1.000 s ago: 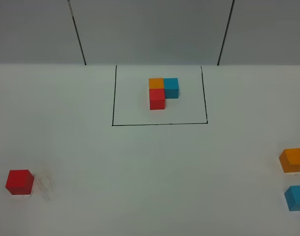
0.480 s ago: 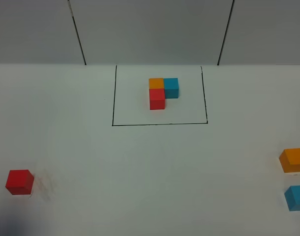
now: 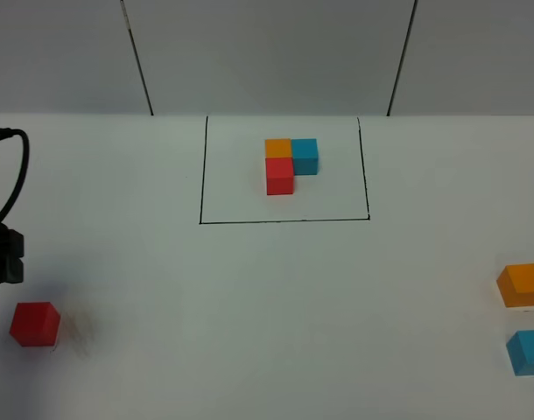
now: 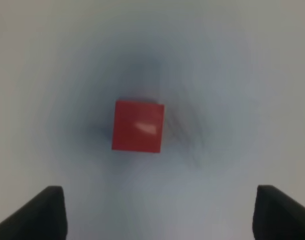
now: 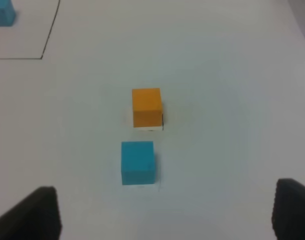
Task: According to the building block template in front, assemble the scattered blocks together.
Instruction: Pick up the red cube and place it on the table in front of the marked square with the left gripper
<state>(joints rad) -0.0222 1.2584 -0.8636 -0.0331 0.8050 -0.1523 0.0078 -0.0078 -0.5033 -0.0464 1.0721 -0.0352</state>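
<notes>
The template [image 3: 285, 164] is an L of orange, blue and red cubes inside a thin black outline at the table's far middle. The loose red cube [image 3: 34, 324] lies near the left front. My left arm [image 3: 4, 255] hangs just above and behind it. In the left wrist view my left gripper [image 4: 160, 192] is open, fingers [image 4: 42, 215] wide apart, with the red cube [image 4: 138, 126] below, untouched. The loose orange cube [image 3: 522, 285] and blue cube [image 3: 529, 352] lie at the right edge. My right gripper [image 5: 167, 187] is open above the orange [image 5: 146, 106] and blue [image 5: 138, 162] cubes.
The white table ends at a grey back wall [image 3: 267, 52] with two dark seams. A black cable [image 3: 17, 166] loops from the left arm. The template's outline corner [image 5: 48, 35] and blue cube [image 5: 2, 12] show in the right wrist view.
My left arm has come into the exterior view at the left edge, over the red cube. The cubes have not moved.
</notes>
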